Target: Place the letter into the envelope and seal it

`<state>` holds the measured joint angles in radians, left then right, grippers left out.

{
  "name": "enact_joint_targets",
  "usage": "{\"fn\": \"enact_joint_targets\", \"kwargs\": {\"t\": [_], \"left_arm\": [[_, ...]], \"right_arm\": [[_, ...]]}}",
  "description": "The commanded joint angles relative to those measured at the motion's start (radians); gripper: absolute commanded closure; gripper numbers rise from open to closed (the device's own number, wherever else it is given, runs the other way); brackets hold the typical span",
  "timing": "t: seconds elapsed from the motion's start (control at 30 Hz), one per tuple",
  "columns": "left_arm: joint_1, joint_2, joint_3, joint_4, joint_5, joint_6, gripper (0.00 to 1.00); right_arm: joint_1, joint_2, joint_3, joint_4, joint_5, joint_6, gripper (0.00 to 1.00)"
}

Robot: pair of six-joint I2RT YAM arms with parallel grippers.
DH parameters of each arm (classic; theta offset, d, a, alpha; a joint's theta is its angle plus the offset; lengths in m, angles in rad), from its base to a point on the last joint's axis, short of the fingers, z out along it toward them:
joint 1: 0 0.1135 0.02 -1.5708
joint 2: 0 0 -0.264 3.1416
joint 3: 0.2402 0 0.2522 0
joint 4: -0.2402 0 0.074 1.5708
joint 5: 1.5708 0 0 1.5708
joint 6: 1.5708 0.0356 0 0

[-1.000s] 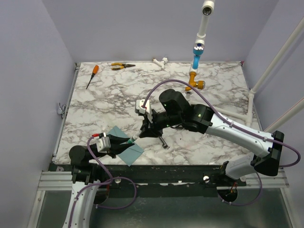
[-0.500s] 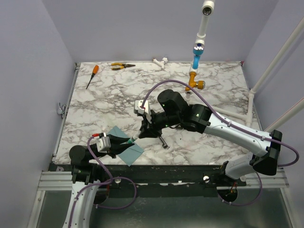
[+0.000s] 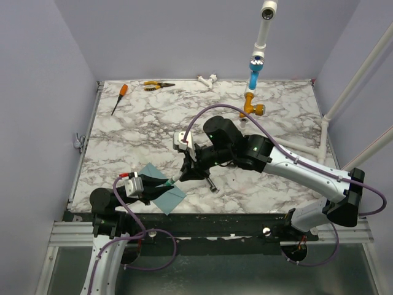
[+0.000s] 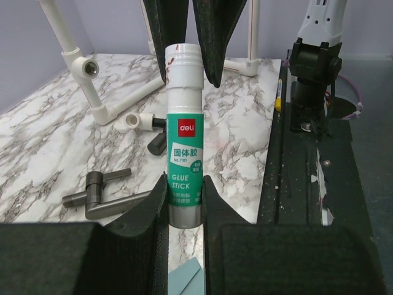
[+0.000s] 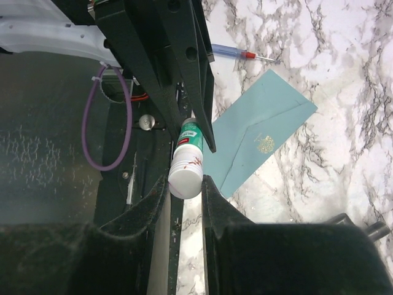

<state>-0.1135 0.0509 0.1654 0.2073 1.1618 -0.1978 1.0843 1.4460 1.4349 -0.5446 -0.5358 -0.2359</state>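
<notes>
Above the near left corner of the desk (image 3: 276, 123), between my two arms, a green and white glue stick (image 4: 184, 123) is held at both ends. My left claw (image 4: 184, 184) is nearly closed, its two dark fingers pinching the grey base of the stick just under the words "GLUE STICK". My right claw (image 5: 184, 182) reaches in from the opposite side and is also narrowly closed, its fingers pressed on either side of the white top end, which has a red smear on it. Whether that white end is a cap or the bare tube, I cannot tell. Below and just beside the stick, the envelope (image 5: 258, 132) lies flat on the marble at the front edge, teal, with its pointed flap folded down and a small gold emblem at the tip. Neither claw is touching it. I see no tan letter anywhere on the desk, so I judge it is probably tucked inside the envelope, though nothing proves this. That would put me in the sealing part of the job: readying the glue. What remains, as far as I can judge, is to open the stick, lift the flap, spread glue under it and press it shut. A screwdriver (image 3: 120, 98) and pliers (image 3: 158, 85) lie close together at the far edge.
</notes>
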Motion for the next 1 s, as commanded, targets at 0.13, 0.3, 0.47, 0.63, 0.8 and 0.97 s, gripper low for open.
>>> {"fn": "enact_joint_targets", "kwargs": {"t": [0.13,0.3,0.47,0.63,0.8,0.97], "left_arm": [[-0.001,0.001,-0.009,0.004,0.004,0.007,1.0],[0.0,0.0,-0.008,0.005,0.003,0.009,1.0],[0.0,-0.004,-0.006,0.005,-0.002,0.012,1.0],[0.0,-0.005,-0.004,0.005,-0.004,0.015,1.0],[0.002,-0.011,-0.001,0.004,-0.026,0.017,1.0],[0.007,-0.013,0.0,0.003,-0.031,0.017,1.0]], "right_arm": [[0.002,0.046,0.023,-0.035,0.015,0.008,0.99],[0.012,0.083,0.026,-0.044,0.051,0.007,0.99],[0.059,0.132,0.019,-0.05,0.088,-0.002,0.99],[0.068,0.146,-0.053,0.01,0.072,0.03,0.99],[0.069,0.171,-0.069,0.017,0.072,0.039,0.99],[0.068,0.166,-0.077,0.002,0.103,0.026,0.99]]}}
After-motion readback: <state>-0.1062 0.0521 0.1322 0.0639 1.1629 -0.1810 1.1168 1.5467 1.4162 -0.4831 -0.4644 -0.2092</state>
